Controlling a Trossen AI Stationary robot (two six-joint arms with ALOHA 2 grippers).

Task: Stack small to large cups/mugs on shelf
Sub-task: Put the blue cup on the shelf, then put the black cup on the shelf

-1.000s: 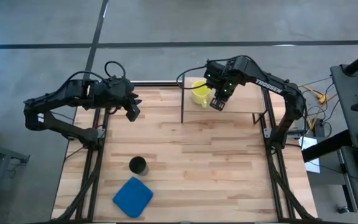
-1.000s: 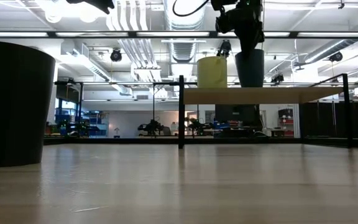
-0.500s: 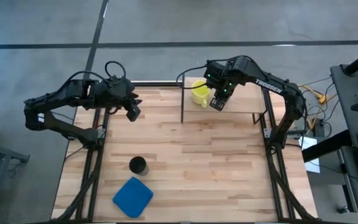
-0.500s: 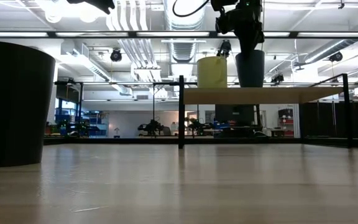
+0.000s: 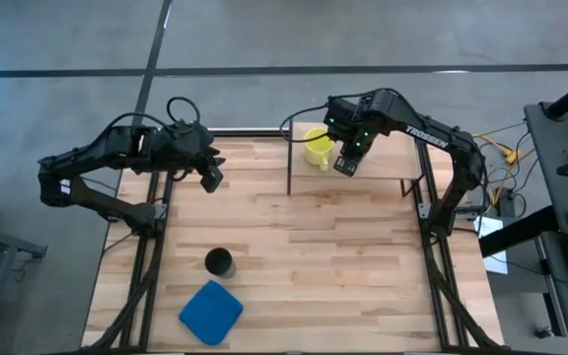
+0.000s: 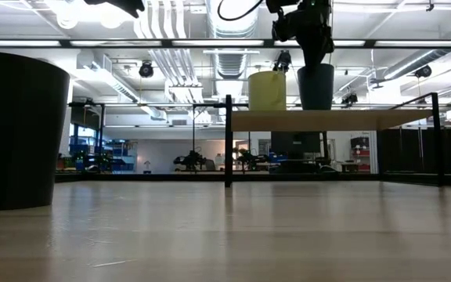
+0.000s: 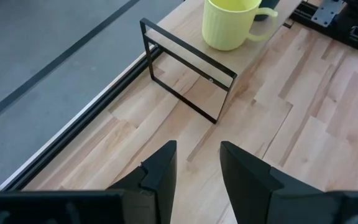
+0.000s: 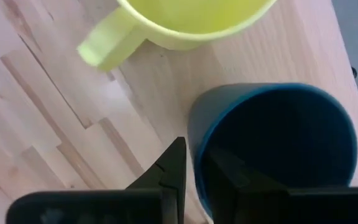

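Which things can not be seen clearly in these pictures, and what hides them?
- Dark blue cup: in the high view the right gripper covers it.
- Whether the right gripper grips the blue cup's wall or has let go: right wrist view, too close.
- Black cup: low view, cut off by the picture's edge.
- Yellow mug: right wrist view, cut off by the edge.
- Blue cloth: not in the low view.
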